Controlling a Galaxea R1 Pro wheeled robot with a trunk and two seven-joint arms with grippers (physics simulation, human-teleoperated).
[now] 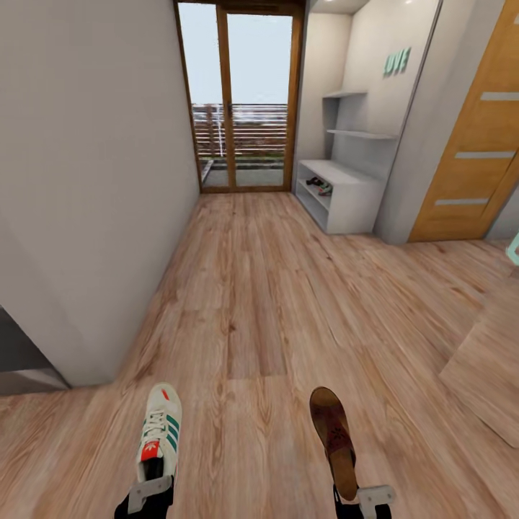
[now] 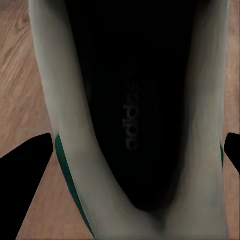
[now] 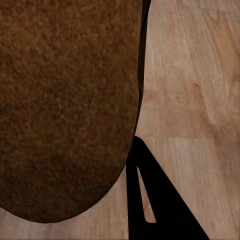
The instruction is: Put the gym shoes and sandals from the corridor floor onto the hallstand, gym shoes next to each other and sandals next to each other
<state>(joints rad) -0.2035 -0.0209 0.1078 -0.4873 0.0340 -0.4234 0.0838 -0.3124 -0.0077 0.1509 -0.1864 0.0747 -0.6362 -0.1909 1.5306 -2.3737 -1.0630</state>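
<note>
Head cam: L gripper (image 1: 149, 491) clamped on heel of gym shoe (image 1: 159, 432), toe fwd, held above corridor floor (image 1: 274, 303). R gripper (image 1: 358, 499) clamped on heel of sandal (image 1: 334, 440), toe fwd too. I see hallstand (image 1: 353, 194) far ahead on the right beside the glass door (image 1: 241, 101); small dark items on its lower shelf, too small to ID. L wrist cam: black lining of shoe (image 2: 135, 110) between both fingers (image 2: 22, 175). R wrist cam: sandal footbed (image 3: 65, 100) beside one finger (image 3: 155, 200).
</note>
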